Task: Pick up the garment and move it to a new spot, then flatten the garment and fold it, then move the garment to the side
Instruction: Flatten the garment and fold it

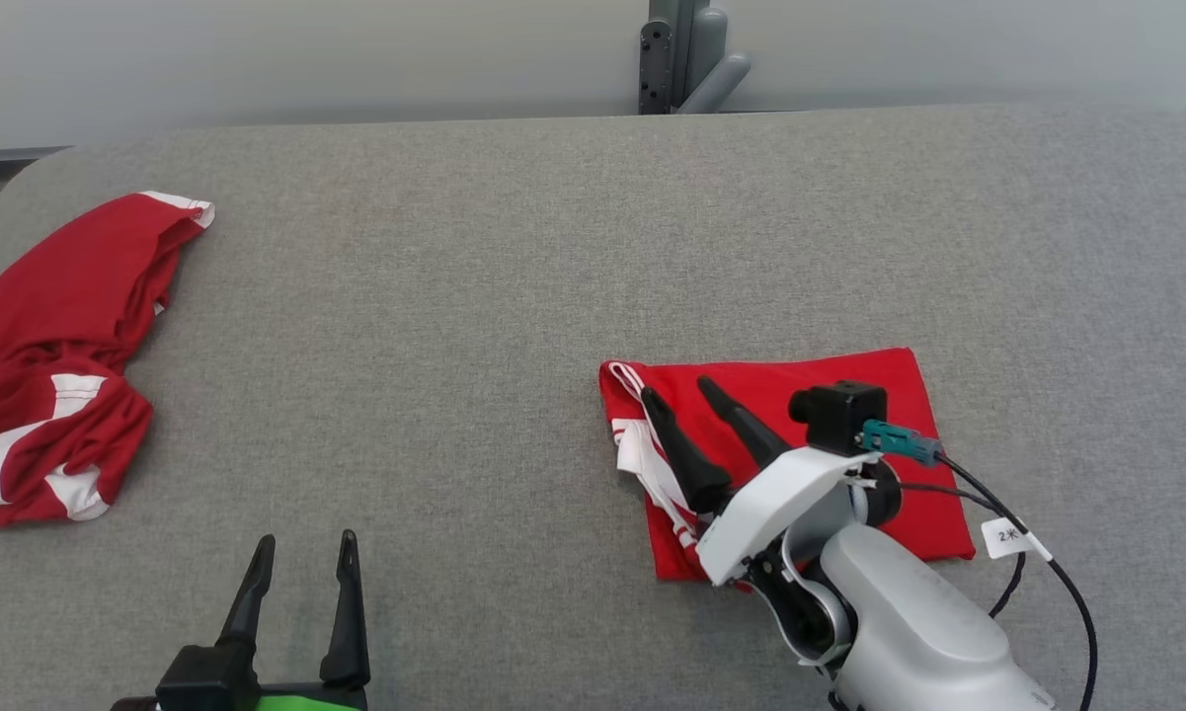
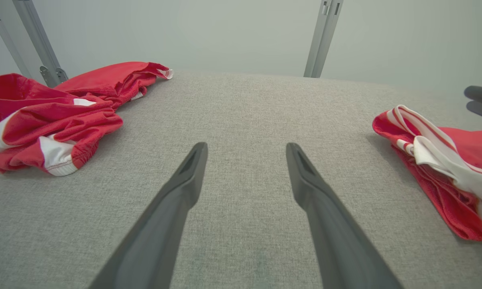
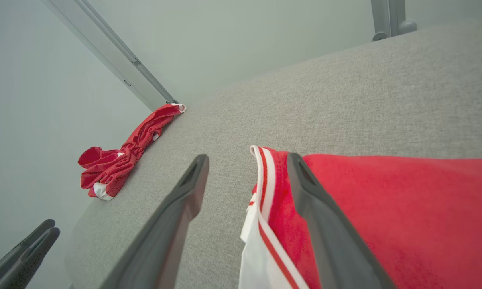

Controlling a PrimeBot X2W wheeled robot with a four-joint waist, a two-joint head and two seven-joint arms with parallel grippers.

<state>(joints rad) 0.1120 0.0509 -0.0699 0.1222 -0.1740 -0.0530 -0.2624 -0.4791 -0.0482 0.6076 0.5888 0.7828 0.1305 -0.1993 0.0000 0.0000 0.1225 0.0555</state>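
Head view: the garment [image 1: 830,380] is lying folded on the table [image 1: 553,247], right of centre — folding appears done, the move aside remaining; the right gripper [image 1: 677,389] is hovering spread, empty, over its left edge. Left wrist view: the left gripper [image 2: 247,146] is standing open, well apart. Right wrist view: one finger is overlapping its striped edge.

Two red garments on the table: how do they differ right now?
The folded garment lies flat as a neat rectangle; the crumpled garment is bunched and wrinkled. The folded garment sits under the right gripper; the crumpled garment lies alone at the table's left edge. Both are red with white trim.
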